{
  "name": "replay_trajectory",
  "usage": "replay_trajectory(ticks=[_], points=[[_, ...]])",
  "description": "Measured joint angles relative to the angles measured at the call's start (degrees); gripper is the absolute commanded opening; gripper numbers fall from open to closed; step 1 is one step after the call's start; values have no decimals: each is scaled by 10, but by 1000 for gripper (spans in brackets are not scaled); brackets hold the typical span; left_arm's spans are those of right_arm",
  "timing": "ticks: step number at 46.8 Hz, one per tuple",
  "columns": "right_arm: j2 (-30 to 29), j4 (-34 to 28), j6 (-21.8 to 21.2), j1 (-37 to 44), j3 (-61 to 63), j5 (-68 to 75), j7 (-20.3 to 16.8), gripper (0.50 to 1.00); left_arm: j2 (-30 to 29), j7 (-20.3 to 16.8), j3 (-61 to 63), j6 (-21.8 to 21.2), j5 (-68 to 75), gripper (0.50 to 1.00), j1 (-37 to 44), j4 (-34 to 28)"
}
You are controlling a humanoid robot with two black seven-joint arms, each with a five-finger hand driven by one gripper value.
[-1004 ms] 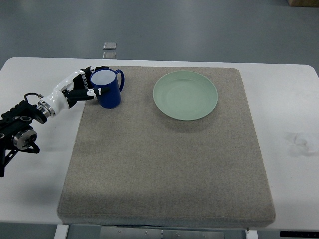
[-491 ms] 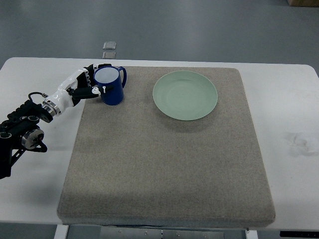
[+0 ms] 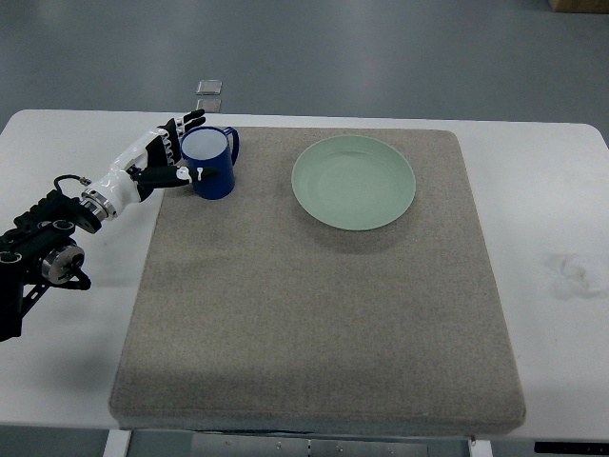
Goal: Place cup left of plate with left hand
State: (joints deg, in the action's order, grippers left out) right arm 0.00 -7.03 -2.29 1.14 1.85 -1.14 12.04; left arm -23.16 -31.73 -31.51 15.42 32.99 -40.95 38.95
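A blue cup [image 3: 211, 167] with a white inside stands upright on the grey mat [image 3: 314, 314], near its far left corner, handle pointing toward the plate. The pale green plate [image 3: 353, 182] lies to the cup's right, a clear gap between them. My left hand [image 3: 169, 152] is right beside the cup's left side. Its fingers [image 3: 190, 119] are spread out behind the cup's rim and no longer wrap it. The thumb [image 3: 190, 174] still lies close against the cup's near side. The right arm does not show.
The mat lies on a white table [image 3: 552, 200]. My left forearm [image 3: 57, 238] stretches over the table's left part. Two small grey squares [image 3: 208, 95] sit on the floor beyond the table's far edge.
The cup moved a little up and to the right and now stands on the mat. My left hand's fingers have spread away from the cup.
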Motion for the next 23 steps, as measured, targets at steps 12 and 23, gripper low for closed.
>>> replay_trajectory(ticks=[12,23], points=[[0,0,0,0,0,0,0,932,-31,0,-9,15,-16,994,0,0],[0,0,0,0,0,0,0,932,-74,0,-11,57,-135,994,0,-3]])
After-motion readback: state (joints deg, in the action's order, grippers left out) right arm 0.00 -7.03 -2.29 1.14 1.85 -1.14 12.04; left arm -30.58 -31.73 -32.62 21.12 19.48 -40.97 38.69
